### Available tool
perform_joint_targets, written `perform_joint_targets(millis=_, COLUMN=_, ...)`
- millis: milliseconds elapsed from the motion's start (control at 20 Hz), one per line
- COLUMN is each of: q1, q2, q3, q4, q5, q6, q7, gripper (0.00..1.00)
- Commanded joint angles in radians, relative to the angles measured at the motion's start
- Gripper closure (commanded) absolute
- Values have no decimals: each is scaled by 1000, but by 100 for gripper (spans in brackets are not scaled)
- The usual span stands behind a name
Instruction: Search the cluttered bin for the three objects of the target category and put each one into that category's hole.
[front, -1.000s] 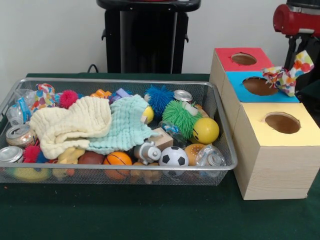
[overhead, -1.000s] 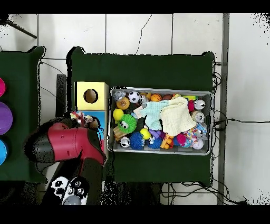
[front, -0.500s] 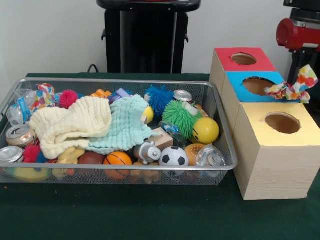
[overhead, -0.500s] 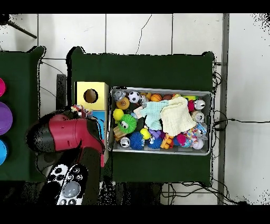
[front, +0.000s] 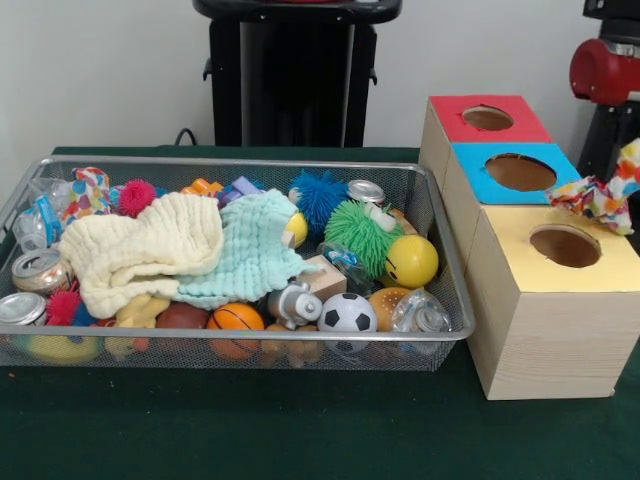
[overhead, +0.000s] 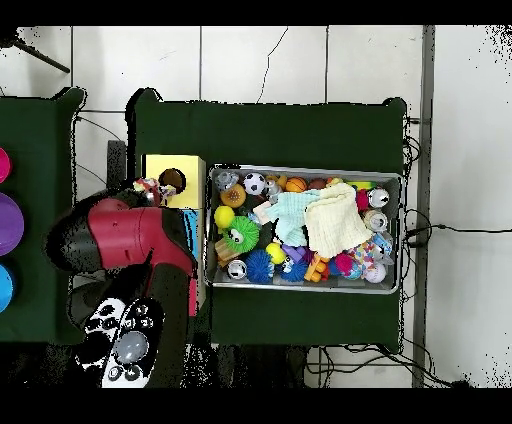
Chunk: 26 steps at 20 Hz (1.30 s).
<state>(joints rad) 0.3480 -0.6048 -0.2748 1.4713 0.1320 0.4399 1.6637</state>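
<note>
The red and black arm (overhead: 120, 245) reaches over the row of three boxes; in the front view only its red joint shows at about 2 o'clock. The gripper's fingers are closed. A polka-dot cloth (front: 604, 193) hangs in the air at the right edge, over the far right part of the yellow-topped box (front: 590, 270), at 2 o'clock from its round hole (front: 565, 245). From above, the cloth (overhead: 149, 190) shows just beside this hole (overhead: 172, 180).

A second polka-dot cloth (front: 88, 189) lies in the wire basket (front: 250, 352), in the corner at 10 o'clock. I count there also two bigger cloths, one cream (front: 140, 250) and one mint (front: 250, 250), and one soccer ball (front: 347, 313).
</note>
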Motion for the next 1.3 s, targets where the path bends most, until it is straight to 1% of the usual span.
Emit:
perform_joint_targets(millis=50, q1=-25, q2=45, q3=-2, q4=-103, q5=27, q6=167, q7=208, gripper=100)
perform_joint_targets(millis=150, q1=-33, q2=53, q3=-4, q4=-123, q5=24, q6=180, q7=201, gripper=100)
perform_joint_targets(millis=500, q1=-70, q2=75, q3=5, q4=-118, q5=-9, q6=111, q7=156, gripper=100)
perform_joint_targets(millis=800, q1=-94, q2=86, q3=16, q4=-123, q5=-28, q6=112, q7=129, gripper=100)
perform_joint_targets(millis=1000, q1=-92, q2=94, q3=1, q4=-109, q5=-45, q6=104, q7=131, gripper=100)
perform_joint_targets(millis=1250, q1=-81, q2=96, q3=-1, q4=-88, q5=-51, q6=128, q7=130, gripper=100)
perform_joint_targets(millis=1300, q1=-77, q2=100, q3=-2, q4=-83, q5=-52, q6=121, q7=134, gripper=100)
